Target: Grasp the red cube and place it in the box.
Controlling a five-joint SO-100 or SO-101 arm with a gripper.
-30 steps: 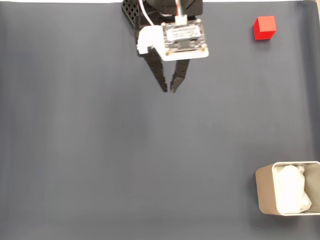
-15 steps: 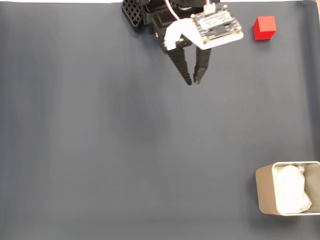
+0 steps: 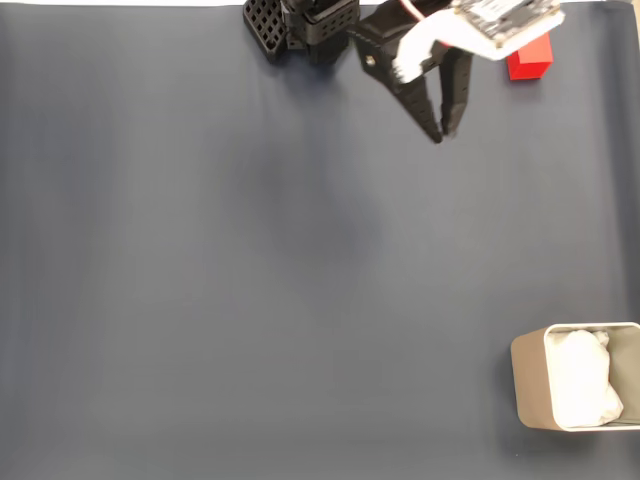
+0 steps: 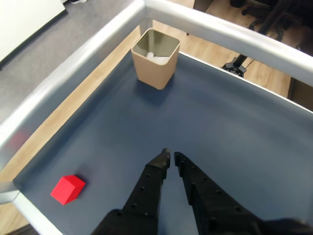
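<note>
In the fixed view the red cube sits at the mat's top right, its upper part covered by the arm's white wrist board. My gripper hangs left of and slightly below the cube, well apart from it, fingers together and holding nothing. The beige box with white paper inside stands at the bottom right corner. In the wrist view the red cube lies at the lower left, the black gripper points up the middle with only a sliver between its tips, and the box stands far ahead near the rail.
The arm's black base sits at the top edge of the dark mat. A metal rail borders the mat in the wrist view, with wooden floor beyond. Open mat stretches between cube and box.
The arm has swung steadily rightward toward the red cube, its wrist board now overlapping the cube's top. The fingers stayed together. Cube and box have not moved.
</note>
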